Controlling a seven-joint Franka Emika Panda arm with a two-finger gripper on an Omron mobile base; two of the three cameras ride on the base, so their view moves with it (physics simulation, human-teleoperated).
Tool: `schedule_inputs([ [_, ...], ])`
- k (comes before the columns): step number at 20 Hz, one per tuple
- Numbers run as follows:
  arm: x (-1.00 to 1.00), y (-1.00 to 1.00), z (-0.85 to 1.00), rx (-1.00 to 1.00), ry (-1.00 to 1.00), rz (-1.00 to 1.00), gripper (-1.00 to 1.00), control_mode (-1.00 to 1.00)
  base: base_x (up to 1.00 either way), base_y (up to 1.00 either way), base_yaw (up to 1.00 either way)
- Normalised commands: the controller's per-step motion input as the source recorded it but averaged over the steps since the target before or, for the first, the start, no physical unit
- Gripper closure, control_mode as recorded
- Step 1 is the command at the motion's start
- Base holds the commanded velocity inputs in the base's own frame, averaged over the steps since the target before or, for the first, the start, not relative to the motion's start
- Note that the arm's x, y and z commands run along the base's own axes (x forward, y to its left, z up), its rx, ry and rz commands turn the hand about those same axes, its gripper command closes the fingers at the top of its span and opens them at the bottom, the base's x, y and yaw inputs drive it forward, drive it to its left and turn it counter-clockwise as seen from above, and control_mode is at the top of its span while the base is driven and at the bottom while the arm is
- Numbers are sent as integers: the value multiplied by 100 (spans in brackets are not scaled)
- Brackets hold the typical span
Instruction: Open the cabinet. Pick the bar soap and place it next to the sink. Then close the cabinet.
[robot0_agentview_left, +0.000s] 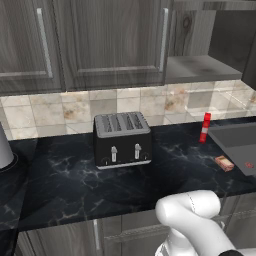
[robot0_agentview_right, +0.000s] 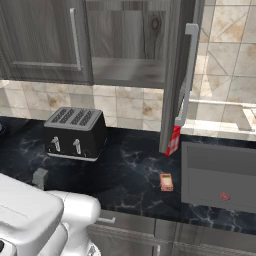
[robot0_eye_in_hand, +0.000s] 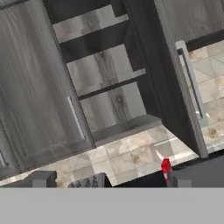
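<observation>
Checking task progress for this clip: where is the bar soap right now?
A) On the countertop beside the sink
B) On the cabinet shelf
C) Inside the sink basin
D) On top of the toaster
A: the bar soap lies flat on the black countertop, just left of the sink, while the open cabinet shelf above shows no soap.

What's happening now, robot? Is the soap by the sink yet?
Gripper open, holding nothing. Bar soap lying on the counter beside the sink. Cabinet right door open, not yet closed. Red bottle stands under that door.
</observation>
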Motion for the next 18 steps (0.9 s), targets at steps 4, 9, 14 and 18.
schedule_inputs([
  [4,0,-42,0,15,-23,-11,-100,-100,0,0,0],
  [9,1,-26,-10,3,-22,-4,-100,-100,0,0,0],
  [14,27,-15,-58,0,-9,-1,-100,-100,0,0,0],
  [18,40,-13,-80,0,-10,0,-100,-100,0,0,0],
])
